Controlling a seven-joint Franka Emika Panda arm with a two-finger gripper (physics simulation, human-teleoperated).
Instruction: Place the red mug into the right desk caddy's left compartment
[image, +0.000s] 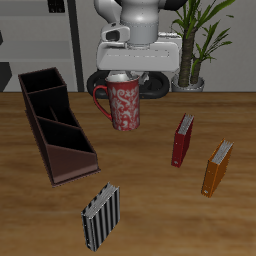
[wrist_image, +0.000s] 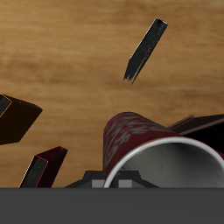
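the red ceramic mug with a pale speckled pattern (image: 124, 105) hung above the brown wooden table (image: 150, 190), carried under the white robot arm's two-finger gripper (image: 122, 78), whose jaws were clenched on the mug's rim at the top. the mug stood upright in the exterior view, with its loop handle turned toward the long dark maroon-brown open-topped desk caddy (image: 55, 120). that caddy lay on the table beside the mug, apart from it, with its black inside split into four sections and its side walls sloping from tall at the far end to low at the end nearer the table's front edge. the left compartment (image: 72, 157) sat well apart from the mug and holding nothing that could be seen. a striped grey and black book (image: 101, 217) stood near the table's front edge, just past the caddy's low end. on the other side of the mug from the caddy, a slim red book (image: 182, 140) stood upright, and an orange book (image: 217, 167) stood beyond it, farther from the caddy still. in the wrist view the mug (wrist_image: 153, 153) filled much of the frame, its grey-white inside open toward the camera, with the striped book (wrist_image: 145, 50) seen as a thin dark slab on the wood and the red book (wrist_image: 42, 166) and orange book (wrist_image: 16, 118) showing only in part at the frame's edge.
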